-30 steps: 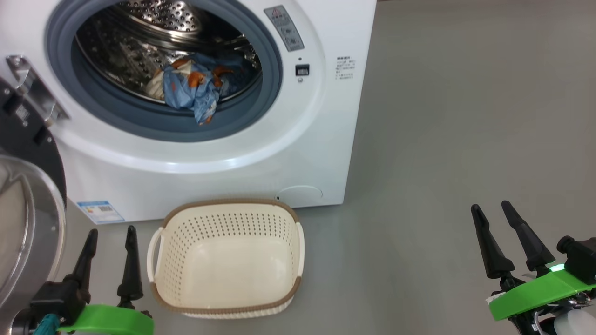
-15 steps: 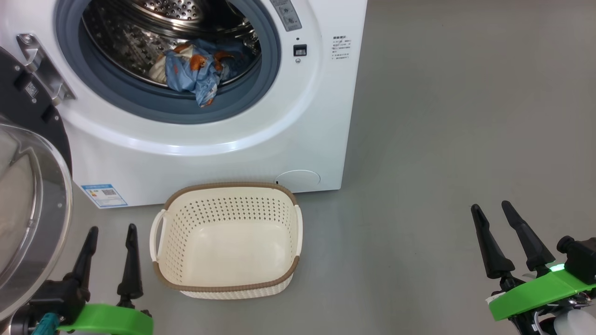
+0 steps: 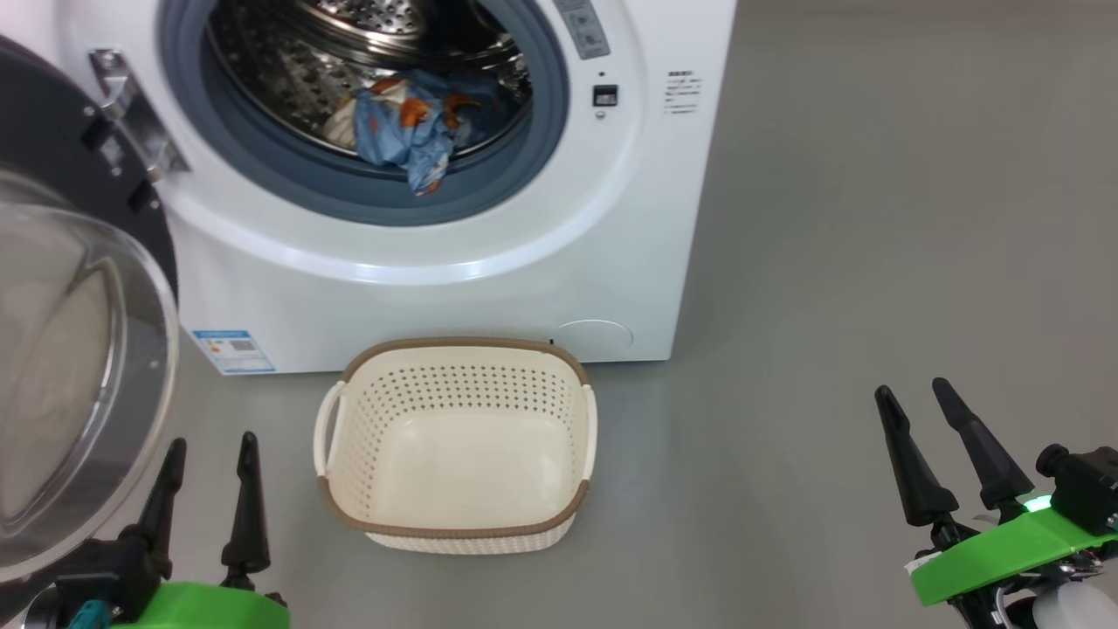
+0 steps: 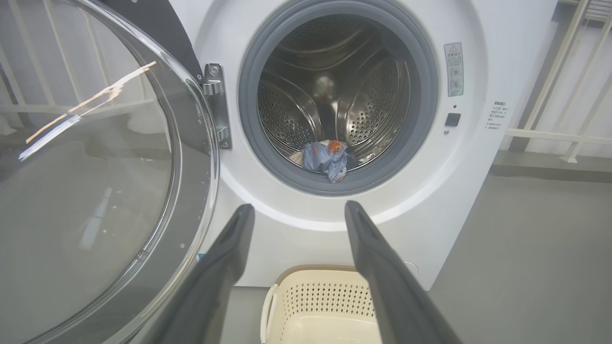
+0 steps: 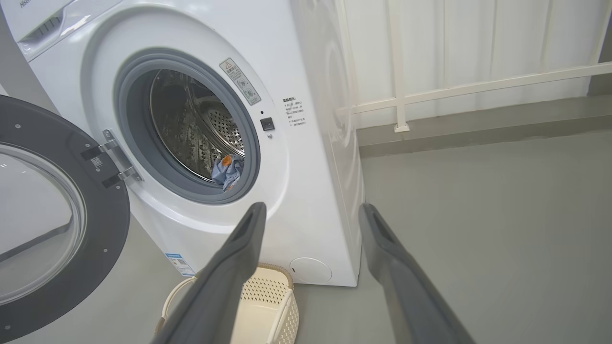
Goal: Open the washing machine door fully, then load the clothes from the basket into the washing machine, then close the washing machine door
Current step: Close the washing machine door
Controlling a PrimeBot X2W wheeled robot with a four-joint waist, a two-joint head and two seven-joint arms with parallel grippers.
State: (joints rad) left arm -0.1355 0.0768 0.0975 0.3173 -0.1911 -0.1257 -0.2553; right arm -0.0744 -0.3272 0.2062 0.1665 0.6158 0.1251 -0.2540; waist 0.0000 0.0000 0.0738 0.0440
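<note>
Where the head view looks down, the left tool (image 3: 213, 441) sits at the lower left with its two dark fingers (image 3: 247, 507) spread and empty. The right tool (image 3: 911, 390) sits at the lower right, likewise spread and empty. Between them, nearer the left tool, the basket (image 3: 454, 343) stands on the grey floor (image 3: 830, 262) just in front of the washing machine (image 3: 611, 218), its inside bare. The clothes (image 3: 406, 140) lie bunched low in the drum (image 3: 288, 79), with a blue corner hanging over the lip onto the grey gasket (image 3: 367, 196) — beyond the basket and well apart from both tools. The door (image 3: 61, 131) stands swung out at the left, its glass bowl close beside the left tool's outer finger.

From the left wrist, the spread fingers frame the machine's front. The clothes show above the gap between them, at the bottom of the drum mouth, and the basket's far rim shows lower down between the two fingers. The door's glass stands at the left, next to the left-hand finger.

From the right wrist, the fingers stand wide apart — the clothes appear up and to the left of the left-hand finger, at the lower edge of the drum opening. The basket peeks out from behind that same finger, and the open door hangs at the far left.
</note>
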